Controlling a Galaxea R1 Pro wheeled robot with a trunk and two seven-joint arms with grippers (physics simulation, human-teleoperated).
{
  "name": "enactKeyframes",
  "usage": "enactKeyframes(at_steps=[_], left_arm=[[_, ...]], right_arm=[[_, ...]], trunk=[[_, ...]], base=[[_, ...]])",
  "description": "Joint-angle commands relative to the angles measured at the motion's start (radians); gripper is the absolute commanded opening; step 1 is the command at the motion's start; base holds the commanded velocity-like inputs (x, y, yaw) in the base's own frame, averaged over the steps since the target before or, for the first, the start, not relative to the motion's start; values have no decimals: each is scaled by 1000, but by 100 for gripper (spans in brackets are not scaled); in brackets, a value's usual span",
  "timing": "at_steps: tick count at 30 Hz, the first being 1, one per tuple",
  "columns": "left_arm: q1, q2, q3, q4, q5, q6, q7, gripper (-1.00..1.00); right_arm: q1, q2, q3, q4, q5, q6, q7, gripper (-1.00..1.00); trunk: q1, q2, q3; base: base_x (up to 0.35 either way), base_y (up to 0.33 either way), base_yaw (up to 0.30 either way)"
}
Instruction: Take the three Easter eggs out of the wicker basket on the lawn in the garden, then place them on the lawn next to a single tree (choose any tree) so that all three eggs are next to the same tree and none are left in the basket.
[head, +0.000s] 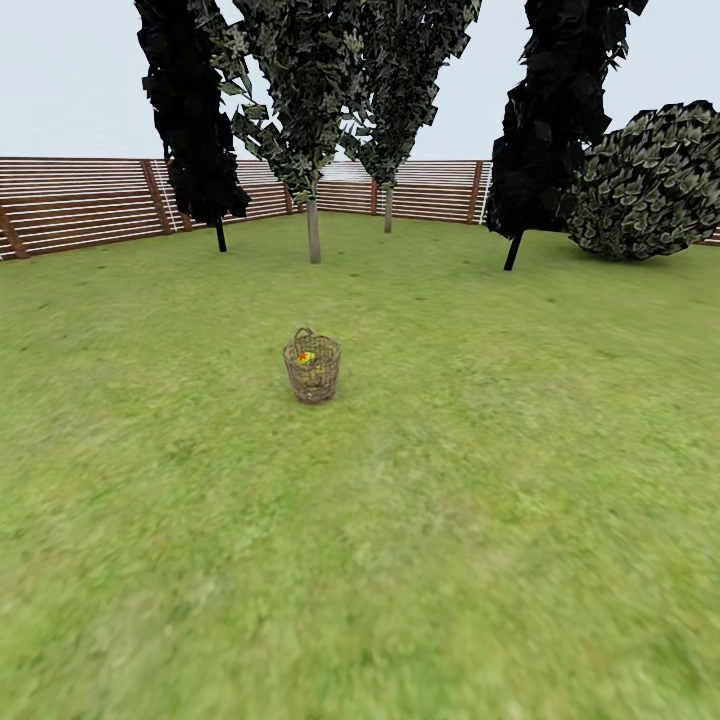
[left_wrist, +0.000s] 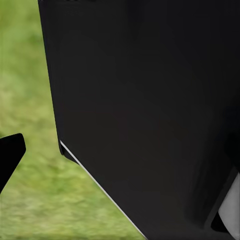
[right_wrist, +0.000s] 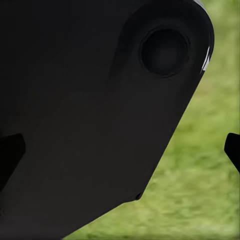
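The wicker basket (head: 312, 378) stands upright on the lawn (head: 480, 520), some way ahead in the head view. Yellow Easter eggs (head: 306, 357) with a touch of red show over its rim; I cannot tell how many. Beyond it rises a tree (head: 313, 230) with a pale grey trunk and a leafy crown. My right gripper (right_wrist: 121, 150) is open, its dark fingertips (right_wrist: 232, 149) far apart, and a black robot part lies across the gap. One fingertip (left_wrist: 10, 156) of my left gripper (left_wrist: 120, 156) sits at the far edge, so it is open. Both hang over grass, holding nothing.
A second grey-trunked tree (head: 388, 210) stands further back. Dark narrow conifers (head: 195, 130) (head: 548, 130) flank them and a round bush (head: 650, 185) sits at the right. A brown slat fence (head: 80, 205) closes the yard. Open grass lies between me and the basket.
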Motion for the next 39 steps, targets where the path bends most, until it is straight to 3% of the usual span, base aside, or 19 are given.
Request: enactKeyframes(at_steps=[1,19,22,25,27,30,33,35,36,39], left_arm=[[1,0,1,-2,1,1,-1,100],[-5,-4,0,-11,6,3,1,100],[-29,4,3,-21,32,10,3,100],[-57,13,19,-27,100,26,1,100],[-62,13,21,-32,113,28,0,100],[-90,15,22,-82,122,45,0,100],[-171,15,24,-141,125,158,4,100],[-220,16,25,-166,126,227,6,100],[-251,17,27,-184,125,269,7,100],[-269,24,29,-177,124,291,25,100]], right_arm=[[0,0,5,0,2,-1,1,100],[0,-6,-4,-3,-9,-46,-1,100],[0,-5,-4,-4,-8,-45,-1,100],[0,-1,-3,-22,-2,-41,-6,100],[-7,-1,-1,-49,1,-29,-7,100],[-34,-1,-1,-140,-1,62,-11,100],[-120,-5,-3,-248,-11,246,-23,100],[-175,-6,-4,-266,-14,309,-26,100],[-204,-6,-5,-271,-13,334,-22,100],[-220,-2,-2,-228,-12,328,-19,100]], trunk=[[0,0,-1],[0,0,-1],[0,0,-1],[0,0,-1],[0,0,-1],[0,0,-1],[0,0,-1],[0,0,-1],[0,0,-1],[0,0,-1]], base=[[0,0,0],[0,0,0],[0,0,0],[0,0,0],[0,0,0],[0,0,0],[0,0,0],[0,0,0],[0,0,0],[0,0,0]])
